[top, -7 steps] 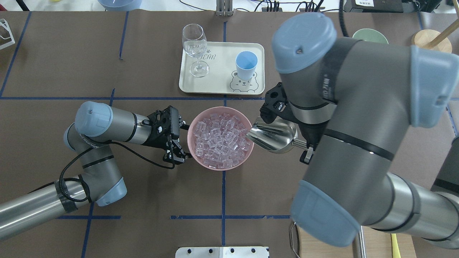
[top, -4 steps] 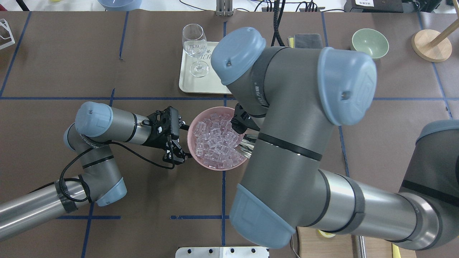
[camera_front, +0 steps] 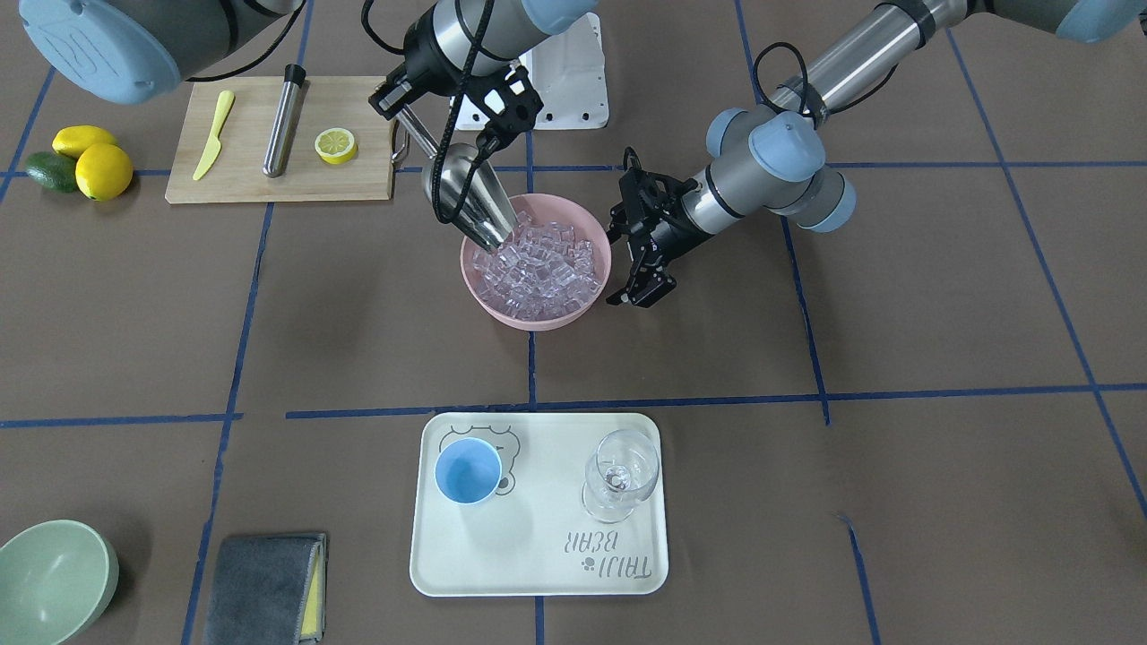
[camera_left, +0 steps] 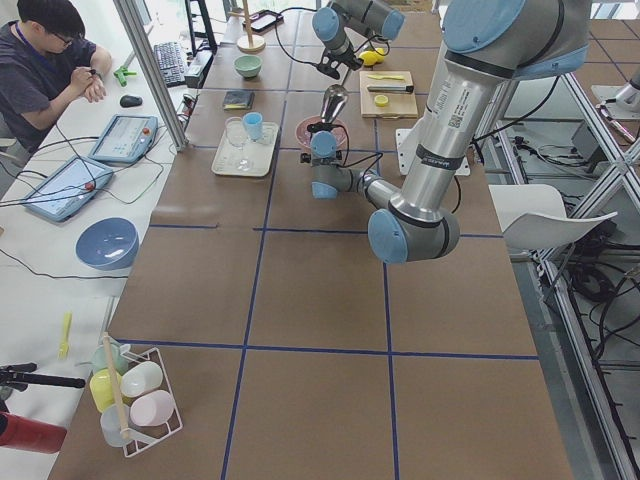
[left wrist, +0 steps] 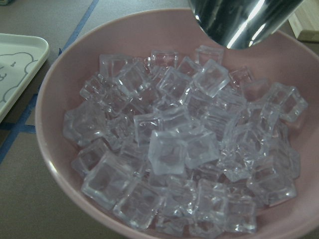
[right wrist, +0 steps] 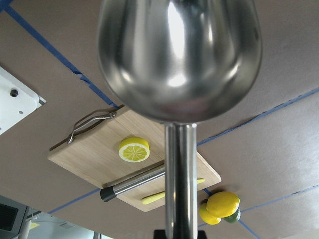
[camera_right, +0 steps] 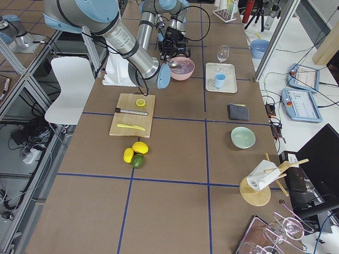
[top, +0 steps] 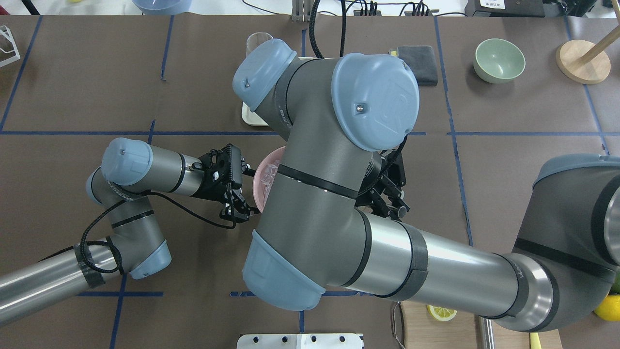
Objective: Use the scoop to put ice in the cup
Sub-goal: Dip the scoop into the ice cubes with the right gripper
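Brown desk (camera_front: pixel 896 502) gridded with blue tape.

- Pink bowl (camera_front: pixel 502 309) mid-desk, heaped with ice (camera_front: pixel 542 264). In the left wrist view the cubes (left wrist: pixel 169 149) fill it nearly to the rim.
- Right arm: reaches in from the robot's edge, elbow raised high. From overhead its bulk covers most of the bowl. Wrist angled down toward the bowl.
- Right gripper (camera_front: pixel 401 106): jaws closed on the end of the scoop's rod handle.
- Scoop (camera_front: pixel 470 202): tilted steeply, mouth downward, lip at the cubes by the bowl rim on the side toward the robot's edge. Cannot tell whether it touches them. No ice visible in it. The right wrist view shows only its polished back (right wrist: pixel 179 59) and the handle running down out of frame.
- Left arm: low over the desk, elbow folded, wrist angled steeply down and aimed at the bowl.
- Left gripper (camera_front: pixel 641 291): just beside the bowl rim, jaws apart, holding nothing.
- Cup (camera_front: pixel 468 471): upright, empty, on a tray (camera_front: pixel 538 569) near the middle of the desk edge opposite the robot, well apart from the bowl. A wine glass (camera_front: pixel 620 475) stands near it on the same tray.
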You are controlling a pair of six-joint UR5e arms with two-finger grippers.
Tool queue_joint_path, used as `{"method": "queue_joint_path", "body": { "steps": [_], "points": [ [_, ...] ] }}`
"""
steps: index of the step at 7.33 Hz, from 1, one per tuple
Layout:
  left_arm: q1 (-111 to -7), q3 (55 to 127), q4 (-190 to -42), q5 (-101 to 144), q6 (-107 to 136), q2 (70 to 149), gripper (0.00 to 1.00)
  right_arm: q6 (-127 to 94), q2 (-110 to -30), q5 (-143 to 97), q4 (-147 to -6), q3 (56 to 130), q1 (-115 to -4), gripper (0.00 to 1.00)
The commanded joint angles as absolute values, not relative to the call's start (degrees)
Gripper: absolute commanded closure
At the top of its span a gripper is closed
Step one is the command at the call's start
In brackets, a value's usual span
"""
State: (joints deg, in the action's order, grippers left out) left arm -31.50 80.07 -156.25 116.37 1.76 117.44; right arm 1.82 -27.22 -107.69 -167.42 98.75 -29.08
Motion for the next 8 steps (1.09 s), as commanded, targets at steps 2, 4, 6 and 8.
{"method": "queue_joint_path", "body": {
  "steps": [2, 4, 6, 8],
  "points": [
    [-31.6, 80.1, -156.5, 116.4, 1.8, 117.4, 0.0, 1.8, -25.8, -106.5, -169.5, 96.5, -28.8, 1.0],
    [-31.6, 80.1, -156.7, 116.4, 1.8, 117.4, 0.0, 1.8, -25.1, -106.5, -169.2, 94.2, -28.0, 1.0],
    [-31.6, 80.1, -156.9, 116.4, 1.8, 117.4, 0.0, 1.8, -24.3, -106.5, -168.9, 91.9, -27.7, 1.0],
    [-31.5, 80.1, -156.9, 116.4, 1.8, 117.4, 0.0, 1.8, -24.0, -106.5, -165.6, 88.9, -27.7, 1.0]
  ]
}}
